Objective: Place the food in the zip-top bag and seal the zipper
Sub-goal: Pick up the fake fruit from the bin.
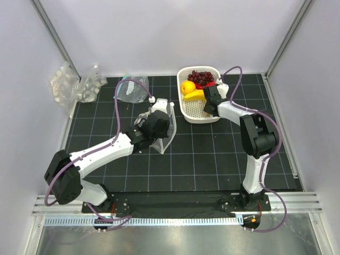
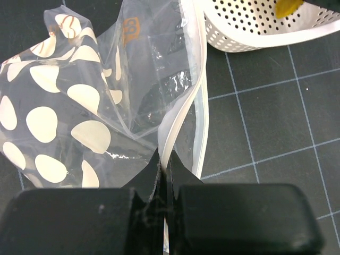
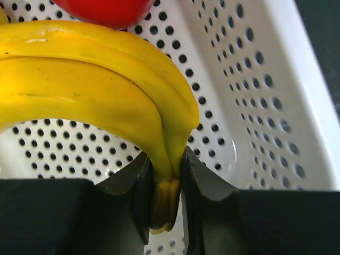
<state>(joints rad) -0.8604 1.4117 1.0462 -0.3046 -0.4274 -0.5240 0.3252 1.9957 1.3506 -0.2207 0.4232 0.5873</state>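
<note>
Pinching the banana (image 3: 90,85) is the right gripper (image 3: 164,166) (red fruit (image 3: 101,8) cropped).

I am looking at a black mat (image 1: 212,159) ruled with a pale grid. It lies beneath the left claw (image 2: 164,167) and the right claw (image 3: 166,170) and spreads out on every side of them. Beyond the claws rises a plain pale back wall (image 1: 170,37), and matching side walls (image 1: 21,106) close in outboard of each. Thin metal posts (image 1: 53,40) climb the far corners. Behind the claws, at the near edge, I see a ribbed aluminium rail (image 1: 303,203), then a shiny steel strip (image 1: 170,239). The light is soft and even.
</note>
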